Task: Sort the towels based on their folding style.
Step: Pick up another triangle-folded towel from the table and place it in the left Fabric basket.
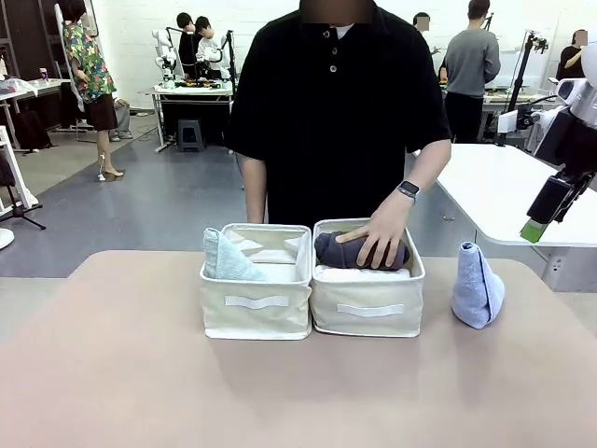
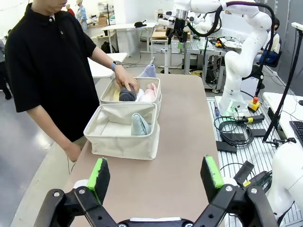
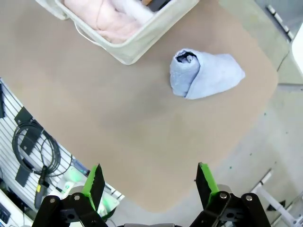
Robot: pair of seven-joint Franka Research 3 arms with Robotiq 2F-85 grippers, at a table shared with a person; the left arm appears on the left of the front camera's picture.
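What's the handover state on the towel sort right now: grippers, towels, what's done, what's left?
Both open and empty: left gripper above the table, right gripper raised at the right side.
Done: dark grey roll with the person's hand on it, white roll and pink roll in the right bin; pale green cone in the left bin.
Left: light blue cone stands on the table right of the right bin; probably goes in the left bin.

Person's hand (image 2: 127, 83) rests on the dark grey towel (image 2: 127, 95) in the far bin (image 2: 108, 94)
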